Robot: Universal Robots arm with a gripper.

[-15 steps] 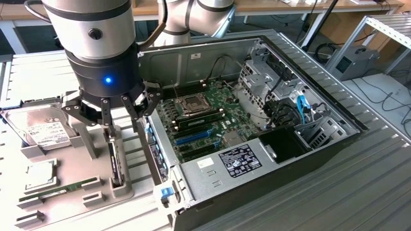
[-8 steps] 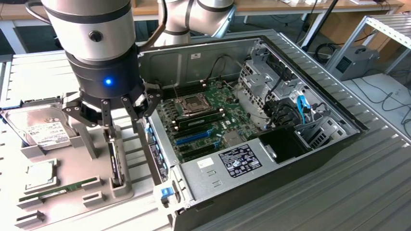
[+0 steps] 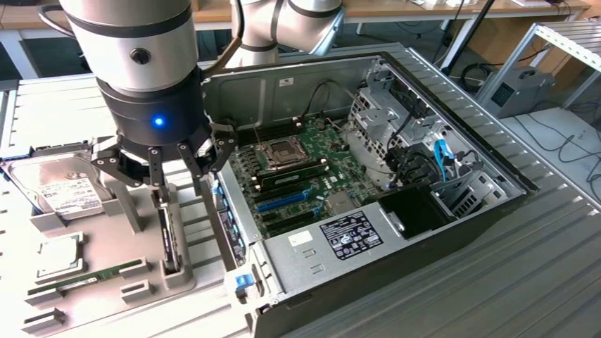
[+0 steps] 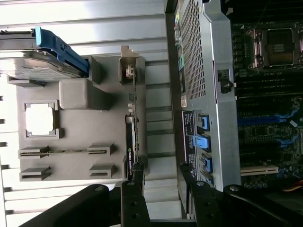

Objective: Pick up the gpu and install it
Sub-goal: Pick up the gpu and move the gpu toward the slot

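**Exterior view.** The black multi-link gripper (image 3: pixel 174 177) on the silver arm hangs with its jaws part open and holds nothing. At its six o'clock, close below the fingertips, is the gpu (image 3: pixel 167 239). It is a thin flat black expansion card standing on edge in a slot of the grey plastic parts tray (image 3: pixel 179 282). I cannot tell whether a fingertip touches it. The open black and silver computer case (image 3: pixel 395 141) lies at the tray's three o'clock on the ribbed grey metal bench (image 3: pixel 526 282).

**Wrist view.** The gripper (image 4: pixel 165 198) is part open with nothing between its fingers (image 4: pixel 132 198). One finger lines up with the near end of the gpu (image 4: pixel 133 137), which is seen edge-on as a narrow dark strip in the tray (image 4: pixel 85 132). The other finger sits over the case (image 4: pixel 208 71).
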